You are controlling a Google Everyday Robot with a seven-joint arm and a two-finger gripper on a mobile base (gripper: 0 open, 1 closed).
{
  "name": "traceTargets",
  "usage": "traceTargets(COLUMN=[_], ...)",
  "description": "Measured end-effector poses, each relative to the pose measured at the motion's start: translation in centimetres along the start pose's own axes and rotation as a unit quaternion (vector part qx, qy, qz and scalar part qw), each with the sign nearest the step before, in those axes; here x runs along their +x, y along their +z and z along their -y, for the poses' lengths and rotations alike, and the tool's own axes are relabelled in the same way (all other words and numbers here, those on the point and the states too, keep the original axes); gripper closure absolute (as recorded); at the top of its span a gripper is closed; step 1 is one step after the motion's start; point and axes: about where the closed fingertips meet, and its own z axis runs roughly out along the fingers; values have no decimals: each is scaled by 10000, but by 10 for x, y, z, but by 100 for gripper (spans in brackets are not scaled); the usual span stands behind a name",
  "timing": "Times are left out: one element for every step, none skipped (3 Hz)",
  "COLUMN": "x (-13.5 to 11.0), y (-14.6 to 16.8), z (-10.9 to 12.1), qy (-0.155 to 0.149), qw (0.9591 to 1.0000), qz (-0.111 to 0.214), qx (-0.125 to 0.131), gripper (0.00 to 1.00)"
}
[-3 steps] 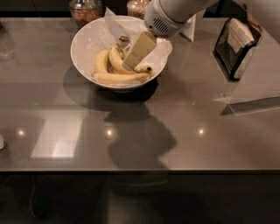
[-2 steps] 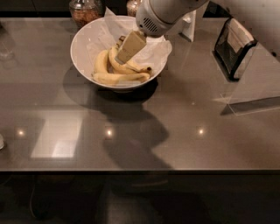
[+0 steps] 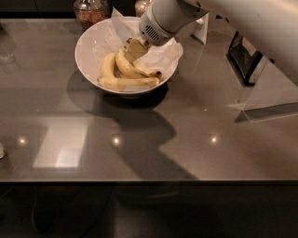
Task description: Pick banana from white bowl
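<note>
The white bowl stands at the back of the grey table, left of centre. Four yellow bananas lie in it: one along the front wall, one curved in the middle, one on the left, one on the right. White paper lines the bowl's right side. My gripper reaches down from the upper right into the bowl and sits at the upper end of the middle banana. The white wrist hides the bowl's far right rim.
Two glass jars stand just behind the bowl. A black-framed stand is at the right, with a white card behind the arm. The table's front edge runs across the lower part of the view.
My gripper has moved a little to the left inside the bowl, from over the right-hand bananas to the top end of the middle banana. The bananas have not visibly shifted.
</note>
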Motion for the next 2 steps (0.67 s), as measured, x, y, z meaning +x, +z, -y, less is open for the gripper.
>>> traceTargets(x=[2,3], y=[14,30], z=[-2,-6], qy=[122,221], qw=[9999,9995], qz=[4,2], qx=[-91,-234], gripper=[45,41])
